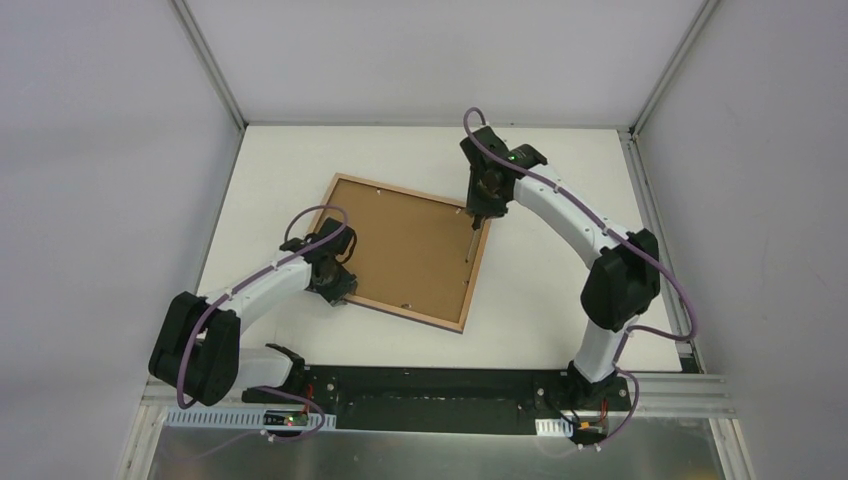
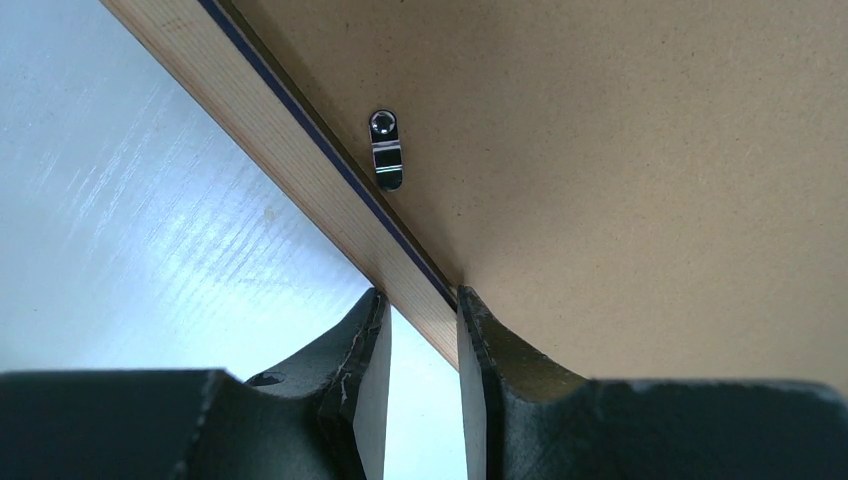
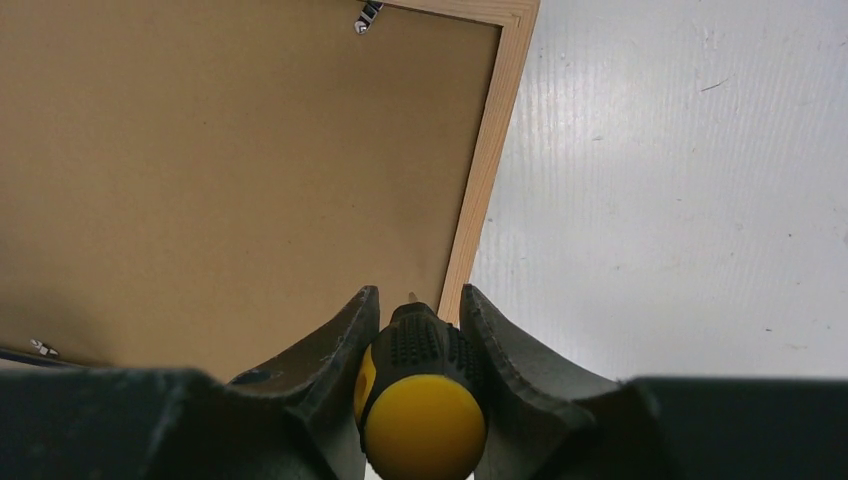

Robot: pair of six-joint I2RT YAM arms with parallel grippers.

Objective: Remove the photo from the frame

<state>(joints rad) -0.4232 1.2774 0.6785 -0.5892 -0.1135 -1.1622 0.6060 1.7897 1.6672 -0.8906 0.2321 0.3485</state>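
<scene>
Frame (image 3: 490, 150) lies face-down on the table (image 1: 560, 300), board (image 3: 200, 150) up, left gripper (image 2: 420, 300) pinching its near-left rail, likely to steady it, while right gripper (image 3: 417, 300) grips a screwdriver (image 3: 418, 430), tip on the board by the right rail, probably to work the clips (image 2: 386, 150).

Left arm (image 1: 255, 288) reaches forward and inward from base, elbow out at left, wrist turned down. Left pincer (image 2: 418, 300) narrow, one finger on each side of frame (image 2: 290, 150) rail, pads touching it. Right arm (image 1: 565, 208) arcs from base, elbow out at right, forearm angled toward centre, wrist pointing down. Right pincer (image 3: 418, 298) clamped on screwdriver (image 3: 420, 405) handle, fingers hugging both sides, tool hanging tip-down.
</scene>
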